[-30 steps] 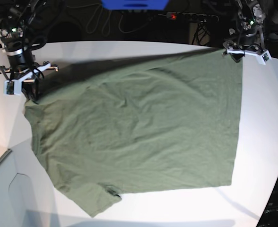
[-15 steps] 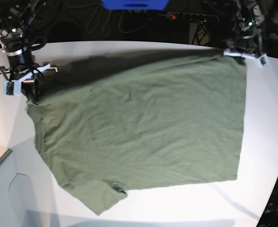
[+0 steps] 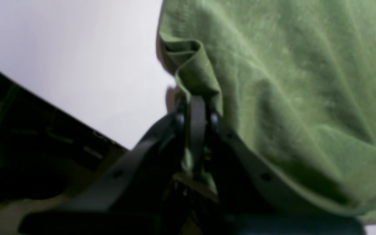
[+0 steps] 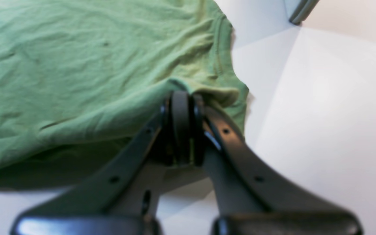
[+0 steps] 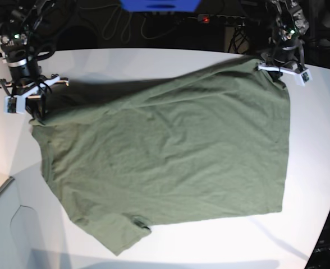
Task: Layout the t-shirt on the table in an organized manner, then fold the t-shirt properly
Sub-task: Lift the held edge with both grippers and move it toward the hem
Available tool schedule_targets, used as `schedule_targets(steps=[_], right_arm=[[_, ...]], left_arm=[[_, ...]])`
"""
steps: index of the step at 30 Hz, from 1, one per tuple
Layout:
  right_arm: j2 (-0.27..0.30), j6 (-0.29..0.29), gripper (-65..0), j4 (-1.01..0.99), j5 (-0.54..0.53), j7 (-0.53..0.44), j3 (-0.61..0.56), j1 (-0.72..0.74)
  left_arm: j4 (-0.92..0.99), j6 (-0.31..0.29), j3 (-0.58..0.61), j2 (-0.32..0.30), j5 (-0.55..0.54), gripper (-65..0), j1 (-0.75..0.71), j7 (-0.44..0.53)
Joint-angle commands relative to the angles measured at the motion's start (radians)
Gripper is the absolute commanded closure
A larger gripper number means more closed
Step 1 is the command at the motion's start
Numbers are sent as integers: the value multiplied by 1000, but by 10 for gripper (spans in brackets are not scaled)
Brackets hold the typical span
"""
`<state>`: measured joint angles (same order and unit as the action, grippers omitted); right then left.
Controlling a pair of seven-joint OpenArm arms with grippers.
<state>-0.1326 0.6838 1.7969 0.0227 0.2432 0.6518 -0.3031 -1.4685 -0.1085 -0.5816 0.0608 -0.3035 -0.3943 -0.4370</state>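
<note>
Corners of t-shirt (image 5: 165, 162) clenched by left gripper (image 3: 196, 101) and right gripper (image 4: 181, 98); pull taut evenly, lower flat onto table (image 5: 154, 56).

The t-shirt (image 5: 170, 162) is plain olive green (no pattern) on the white table (image 5: 154, 59).

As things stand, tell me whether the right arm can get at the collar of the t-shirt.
Probably not yet. The right gripper is shut on a corner of the t-shirt, while the collar lies uncovered close by on the same side; it would have to let go first.
</note>
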Motion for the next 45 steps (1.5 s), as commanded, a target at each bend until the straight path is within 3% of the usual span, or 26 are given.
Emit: schedule_targets(steps=[1,25,39,45], right_arm=[[8,14,0,16,-16,-28,1,3],[8,14,0,17,-17,-28,0,3],[29,14,0,-79,-17,-37,-56,134],[90,14,0,-170,-17,-37,-106,219]], left_arm=[[-21,3,-1,-3,5,0,-18,-18],[-374,8,-5,-8,5,0,-85,-18],[-355,11,-7,-59,13,0,82,-19],[-260,11,-7,-97,11,0,185,-19]])
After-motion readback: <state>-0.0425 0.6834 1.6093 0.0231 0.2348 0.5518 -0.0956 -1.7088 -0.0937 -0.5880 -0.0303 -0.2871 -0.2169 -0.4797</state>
